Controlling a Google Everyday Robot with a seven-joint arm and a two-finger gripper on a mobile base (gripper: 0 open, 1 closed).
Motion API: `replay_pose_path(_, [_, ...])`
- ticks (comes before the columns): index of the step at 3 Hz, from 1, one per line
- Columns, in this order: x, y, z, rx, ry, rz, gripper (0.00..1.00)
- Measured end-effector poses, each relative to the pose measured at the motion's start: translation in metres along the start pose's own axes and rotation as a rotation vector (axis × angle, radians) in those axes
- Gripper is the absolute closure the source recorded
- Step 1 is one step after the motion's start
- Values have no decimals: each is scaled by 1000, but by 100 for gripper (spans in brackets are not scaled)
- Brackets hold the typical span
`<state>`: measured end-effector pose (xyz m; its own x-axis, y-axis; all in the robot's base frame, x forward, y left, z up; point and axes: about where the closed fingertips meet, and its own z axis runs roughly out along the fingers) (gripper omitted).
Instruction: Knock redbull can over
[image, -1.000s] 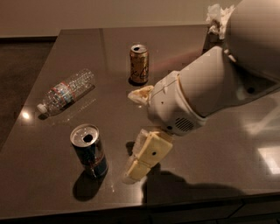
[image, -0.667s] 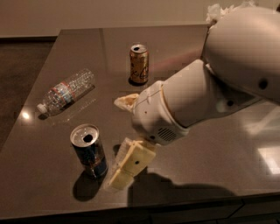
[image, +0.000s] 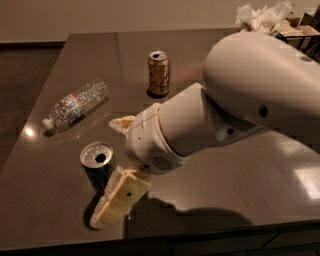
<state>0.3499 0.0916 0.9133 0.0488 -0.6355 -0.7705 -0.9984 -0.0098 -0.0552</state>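
The redbull can (image: 97, 161) is a slim blue can with a silver pull-tab top. It stands upright near the front left of the dark table (image: 240, 185). My gripper (image: 106, 171) is open, right beside the can on its right. One cream finger (image: 121, 123) is behind the can. The other cream finger (image: 119, 195) reaches across in front of the can's base and hides its lower part. I cannot tell if it touches the can. My large white arm (image: 235, 105) fills the right side of the view.
A gold can (image: 159, 73) stands upright farther back in the middle. A clear plastic bottle (image: 75, 105) lies on its side at the left. Crumpled white paper (image: 262, 17) sits at the back right. The table's front edge (image: 200, 237) is close below the gripper.
My arm and gripper have moved left toward the redbull can. The lower finger now overlaps the can's base. The can still stands upright in the same spot.
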Motion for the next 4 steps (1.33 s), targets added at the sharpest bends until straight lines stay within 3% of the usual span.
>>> replay_pose_path(1, [-5,1,9,-19,-15,14,16])
replay_pose_path(3, [-10,0,9,-62,-29,52,61])
replay_pose_path(4, [-4,-11,-11,-73,29,74,85])
